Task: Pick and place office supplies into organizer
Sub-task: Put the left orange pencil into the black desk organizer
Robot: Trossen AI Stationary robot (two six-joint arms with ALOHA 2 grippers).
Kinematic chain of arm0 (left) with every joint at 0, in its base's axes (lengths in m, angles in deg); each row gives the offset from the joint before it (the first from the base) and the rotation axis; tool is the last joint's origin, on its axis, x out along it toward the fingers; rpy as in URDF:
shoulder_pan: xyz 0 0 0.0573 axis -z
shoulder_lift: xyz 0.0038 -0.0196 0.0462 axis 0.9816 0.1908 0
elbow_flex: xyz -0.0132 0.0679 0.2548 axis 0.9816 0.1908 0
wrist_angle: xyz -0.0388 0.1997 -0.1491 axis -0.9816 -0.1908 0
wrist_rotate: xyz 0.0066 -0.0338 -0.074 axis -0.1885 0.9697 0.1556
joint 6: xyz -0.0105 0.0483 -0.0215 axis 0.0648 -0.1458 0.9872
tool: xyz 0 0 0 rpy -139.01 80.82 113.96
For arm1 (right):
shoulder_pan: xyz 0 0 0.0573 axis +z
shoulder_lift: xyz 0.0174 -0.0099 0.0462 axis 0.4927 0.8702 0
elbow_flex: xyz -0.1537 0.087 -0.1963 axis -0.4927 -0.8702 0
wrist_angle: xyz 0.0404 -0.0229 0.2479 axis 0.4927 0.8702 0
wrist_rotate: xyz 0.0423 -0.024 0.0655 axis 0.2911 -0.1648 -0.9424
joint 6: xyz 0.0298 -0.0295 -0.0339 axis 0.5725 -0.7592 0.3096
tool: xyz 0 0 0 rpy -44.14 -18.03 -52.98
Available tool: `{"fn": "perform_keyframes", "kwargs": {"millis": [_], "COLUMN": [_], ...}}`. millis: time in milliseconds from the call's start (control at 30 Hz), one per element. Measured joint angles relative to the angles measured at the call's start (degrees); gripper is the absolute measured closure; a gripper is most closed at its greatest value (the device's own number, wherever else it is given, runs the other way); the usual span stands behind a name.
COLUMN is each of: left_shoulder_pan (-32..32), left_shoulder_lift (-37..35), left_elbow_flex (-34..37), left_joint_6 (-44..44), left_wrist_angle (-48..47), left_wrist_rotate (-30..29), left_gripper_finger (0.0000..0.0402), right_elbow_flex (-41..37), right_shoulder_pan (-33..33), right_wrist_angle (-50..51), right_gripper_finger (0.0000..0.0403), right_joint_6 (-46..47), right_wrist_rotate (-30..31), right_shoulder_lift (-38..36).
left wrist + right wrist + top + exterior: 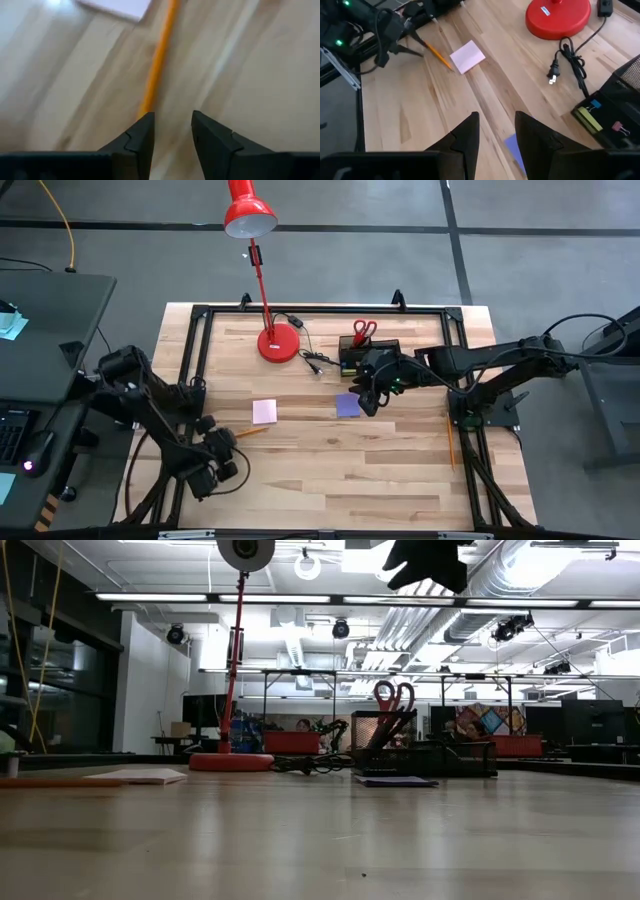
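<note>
An orange pencil (251,431) lies flat on the wooden table, beside a pink sticky-note pad (264,411). My left gripper (172,120) stands open low over the table at the pencil's near end, with nothing between its fingers. My right gripper (495,122) hangs open well above the table, over a purple pad (347,405) that lies flat in front of the black organizer (368,356). Red-handled scissors (364,330) stand upright in the organizer. A second pencil (450,442) lies near the table's right edge. My left gripper slants down at the pencil, roughly in line with it. The pencil's near end (146,107) lies right at the tip of one finger (142,130), outside the gap. Whether the two touch I cannot tell.
A red desk lamp stands on its round base (279,343) at the far side, and its black cable and plug (567,62) trail toward the organizer. A black frame (200,315) borders the table. Bare wood lies along the near half.
</note>
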Motion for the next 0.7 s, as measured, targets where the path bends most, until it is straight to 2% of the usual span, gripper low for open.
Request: {"fn": "perform_keyframes", "kwargs": {"millis": [133, 267, 400, 500, 700], "left_shoulder_pan": [-0.66, -1.99, -3.42, -3.43, -3.43], "left_shoulder_lift": [-7.12, -13.60, -20.50, -26.62, -35.20], "left_elbow_flex": [3.27, 4.48, 6.76, 9.16, 11.91], "left_joint_6": [-2.75, -9.01, -15.57, -15.99, -15.87], "left_wrist_angle": [3.55, 0.11, 2.11, 4.04, 0.43], "left_wrist_rotate": [-2.37, 1.61, 4.66, 5.58, 15.84], "left_gripper_finger": [0.0290, 0.0288, 0.0280, 0.0278, 0.0301], "right_elbow_flex": [0.00, 0.00, 0.00, 0.00, 0.00], "right_shoulder_pan": [0.00, 0.00, 0.00, 0.00, 0.00], "right_wrist_angle": [-0.63, -1.28, -1.33, -1.38, -1.18], "right_gripper_finger": [0.0289, 0.0289, 0.0289, 0.0289, 0.0289], "right_joint_6": [-1.43, -2.79, -3.52, -4.18, -5.10], "right_wrist_rotate": [0.01, 0.05, 0.30, 0.78, 3.62], "right_shoulder_lift": [0.00, 0.00, 0.00, 0.00, 0.00]}}
